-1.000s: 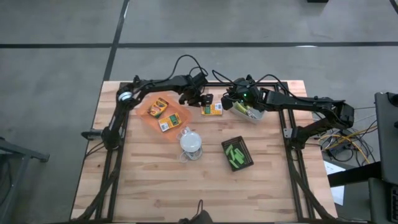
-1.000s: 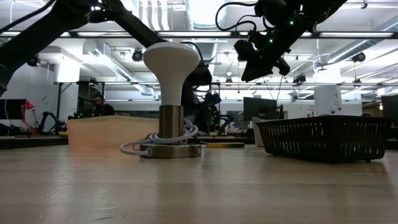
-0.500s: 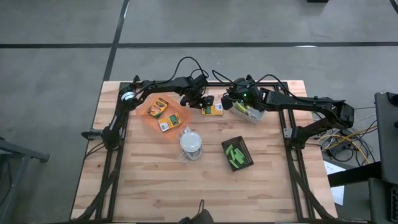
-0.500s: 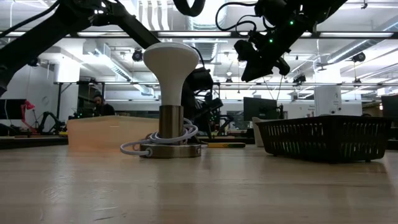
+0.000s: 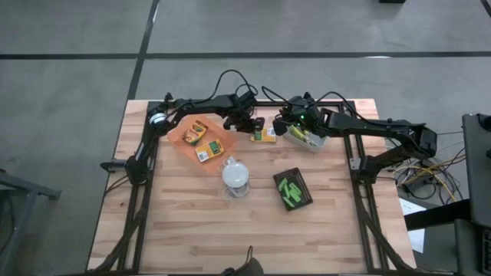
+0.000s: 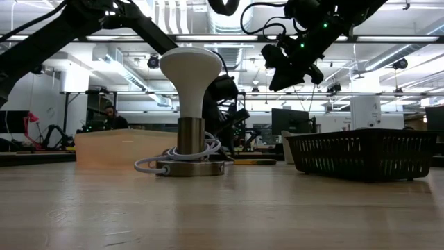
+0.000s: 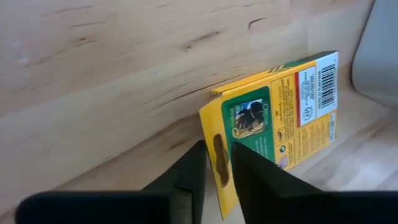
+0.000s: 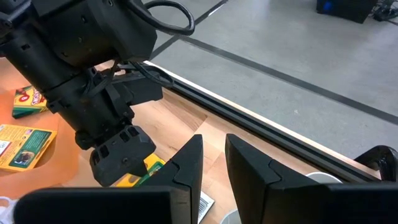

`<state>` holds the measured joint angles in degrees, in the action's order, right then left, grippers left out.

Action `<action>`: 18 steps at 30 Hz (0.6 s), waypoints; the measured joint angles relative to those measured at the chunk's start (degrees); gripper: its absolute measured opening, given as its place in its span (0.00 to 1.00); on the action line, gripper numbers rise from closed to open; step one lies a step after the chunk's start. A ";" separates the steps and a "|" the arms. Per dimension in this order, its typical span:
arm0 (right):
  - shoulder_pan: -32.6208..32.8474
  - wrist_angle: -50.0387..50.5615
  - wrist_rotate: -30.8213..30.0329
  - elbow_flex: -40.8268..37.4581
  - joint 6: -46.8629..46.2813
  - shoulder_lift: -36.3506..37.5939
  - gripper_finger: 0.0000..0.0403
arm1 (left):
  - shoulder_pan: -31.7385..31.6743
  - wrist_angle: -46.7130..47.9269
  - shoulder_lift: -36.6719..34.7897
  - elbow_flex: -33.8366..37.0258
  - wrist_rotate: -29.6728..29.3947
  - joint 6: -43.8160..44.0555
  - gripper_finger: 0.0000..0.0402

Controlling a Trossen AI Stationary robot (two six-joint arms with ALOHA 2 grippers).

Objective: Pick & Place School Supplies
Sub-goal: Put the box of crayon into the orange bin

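Observation:
A yellow-and-green printed box point(image 5: 263, 135) lies on the wood near the table's far edge, between the orange tray point(image 5: 182, 142) and the grey tray point(image 5: 313, 141). My left gripper point(image 5: 248, 126) has come in from the left and is shut on it point(image 7: 217, 167). My right gripper point(image 5: 285, 125) hangs above the grey tray, well off the table. Its fingers point(image 8: 214, 163) stand narrowly apart with nothing between them. The orange tray holds two more printed boxes point(image 5: 196, 132) point(image 5: 209, 151). Bright green pieces point(image 5: 291, 190) lie in the black tray point(image 5: 285, 175). My left gripper pinches the box's near end between its two fingers, on a narrow yellow edge with a dark oval notch point(image 7: 219, 152). The fingers slant down onto it from the table's left. The printed face point(image 7: 273, 118) points up, and the rest of the box lies on the wood.
A white domed lamp point(image 5: 236, 175) on a round base, with a coiled cord, stands mid-table in front of the orange tray. The table's dark frame rail point(image 8: 249, 118) runs along the far edge close behind both grippers. Bare wood stretches across the near half point(image 5: 230, 238).
My left gripper's fingers have drawn together on the box's end. The box has shifted slightly to the right.

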<state>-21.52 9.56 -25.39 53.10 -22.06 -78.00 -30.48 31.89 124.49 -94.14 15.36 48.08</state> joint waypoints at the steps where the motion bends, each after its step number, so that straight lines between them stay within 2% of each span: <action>1: 0.00 -0.02 0.00 0.00 0.00 0.00 0.17 | 0.00 -0.24 0.00 0.17 0.00 -0.03 0.19; 12: -0.01 0.00 0.00 0.00 0.00 0.00 0.17 | -0.02 -1.08 -0.02 0.71 0.21 0.08 0.02; 18: 0.00 0.00 0.00 0.00 0.00 0.00 0.17 | -0.02 -1.48 -0.02 0.68 1.06 -0.89 0.02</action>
<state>-21.52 9.56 -25.39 53.10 -22.06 -78.00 -30.50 30.40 124.46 -93.45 16.42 47.19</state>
